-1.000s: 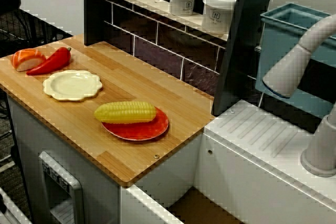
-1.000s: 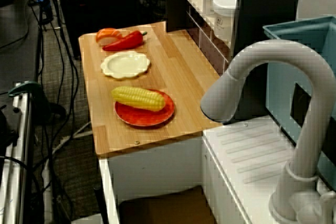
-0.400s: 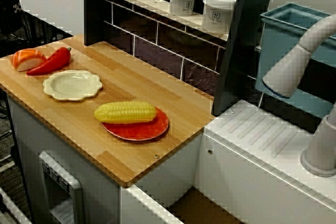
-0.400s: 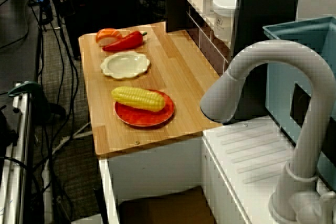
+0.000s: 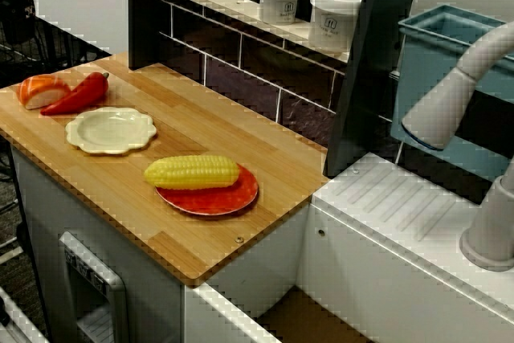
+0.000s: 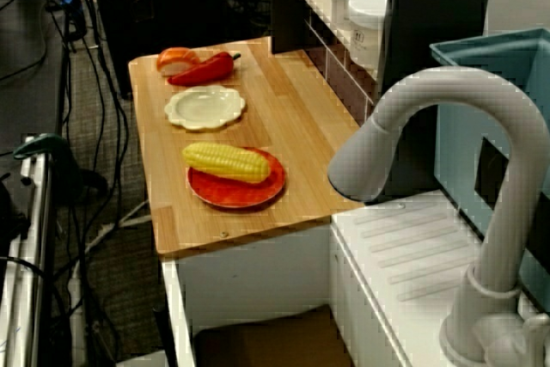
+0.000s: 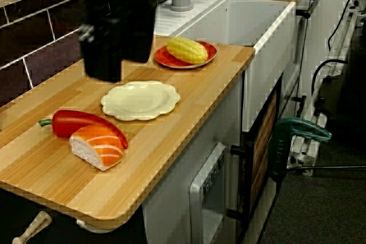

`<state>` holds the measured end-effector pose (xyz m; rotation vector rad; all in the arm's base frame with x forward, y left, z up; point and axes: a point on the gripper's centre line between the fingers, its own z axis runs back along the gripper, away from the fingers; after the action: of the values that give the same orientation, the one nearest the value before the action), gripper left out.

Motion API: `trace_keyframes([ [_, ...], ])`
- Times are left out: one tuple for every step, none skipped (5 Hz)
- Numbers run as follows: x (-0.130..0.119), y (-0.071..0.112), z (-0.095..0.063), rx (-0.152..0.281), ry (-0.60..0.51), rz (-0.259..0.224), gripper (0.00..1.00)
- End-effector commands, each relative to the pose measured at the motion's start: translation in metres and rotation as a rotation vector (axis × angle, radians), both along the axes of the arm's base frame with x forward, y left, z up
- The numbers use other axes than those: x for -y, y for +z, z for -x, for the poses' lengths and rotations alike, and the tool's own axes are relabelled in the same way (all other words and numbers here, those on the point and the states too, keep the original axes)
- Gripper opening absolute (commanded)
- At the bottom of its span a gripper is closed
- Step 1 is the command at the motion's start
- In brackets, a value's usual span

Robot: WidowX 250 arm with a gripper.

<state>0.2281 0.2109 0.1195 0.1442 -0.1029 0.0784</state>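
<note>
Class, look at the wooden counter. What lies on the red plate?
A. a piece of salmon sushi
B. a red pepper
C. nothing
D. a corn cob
D: the yellow corn cob rests across the red plate, overhanging its rim on one side.

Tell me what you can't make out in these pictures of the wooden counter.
Gripper: view from the counter's end, a dark blur cut off by the top edge; open or shut unclear.
Jar labels: view from the sink side, too small to read.
Red plate: view past the faucet, corn covers much of it.
Pepper: view from the counter's end, salmon piece hides part of it.
</note>
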Motion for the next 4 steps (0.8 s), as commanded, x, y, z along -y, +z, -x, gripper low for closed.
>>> trace_keyframes([
  [-0.009,0.009,-0.027,-0.017,-0.315,-0.052,1.0],
  [-0.01,0.005,-0.029,0.012,-0.373,-0.051,1.0],
  [-0.012,-0.01,-0.03,0.01,-0.382,-0.049,1.0],
  [-0.016,-0.023,-0.03,0.018,-0.346,-0.056,1.0],
])
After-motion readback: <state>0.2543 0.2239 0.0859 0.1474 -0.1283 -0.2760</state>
